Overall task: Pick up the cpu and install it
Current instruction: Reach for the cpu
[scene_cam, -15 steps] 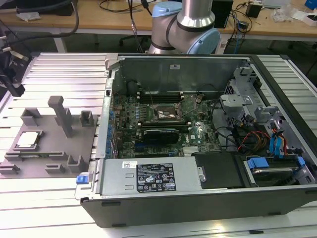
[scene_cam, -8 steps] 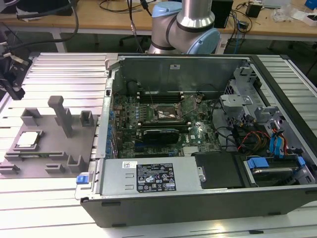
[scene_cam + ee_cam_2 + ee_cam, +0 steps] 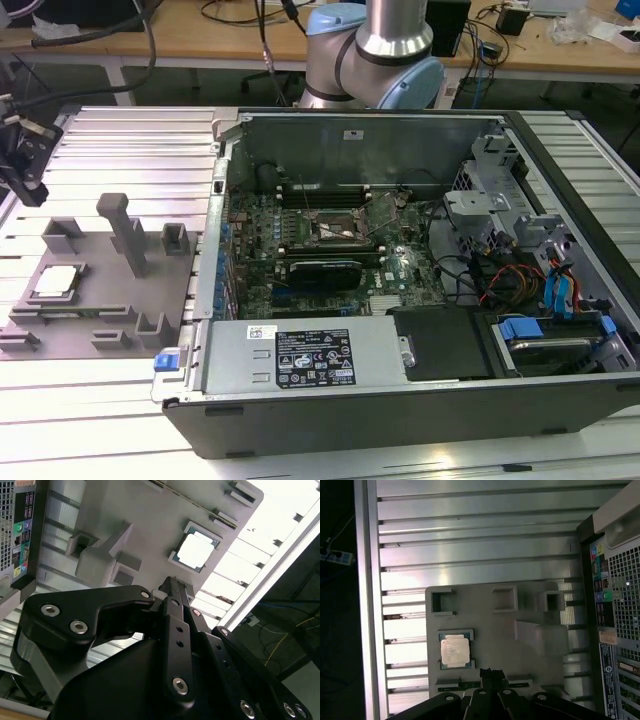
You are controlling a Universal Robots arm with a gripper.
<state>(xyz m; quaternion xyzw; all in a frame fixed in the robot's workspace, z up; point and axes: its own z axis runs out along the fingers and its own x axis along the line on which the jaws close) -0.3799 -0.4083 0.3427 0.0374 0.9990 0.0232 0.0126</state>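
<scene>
The cpu [image 3: 57, 281] is a small silver-topped square chip lying flat in a recess of the grey fixture plate [image 3: 95, 300], at the exterior view's left. It shows in both wrist views [image 3: 196, 550] [image 3: 455, 650], untouched. My gripper [image 3: 28, 190] hangs above and beyond the plate's far left corner, clear of the chip. In both wrist views its black fingertips [image 3: 171, 586] [image 3: 490, 673] meet with nothing between them, a short way off the chip. The open socket [image 3: 340, 232] sits on the motherboard inside the computer case, its metal lid [image 3: 386, 210] tilted up.
A tall grey post [image 3: 125, 232] and several low grey blocks stand on the fixture plate. The open computer case [image 3: 400, 400] lies to the exterior view's right, on the ribbed aluminium table [image 3: 110, 140]. The arm's base [image 3: 375, 50] rises behind the case.
</scene>
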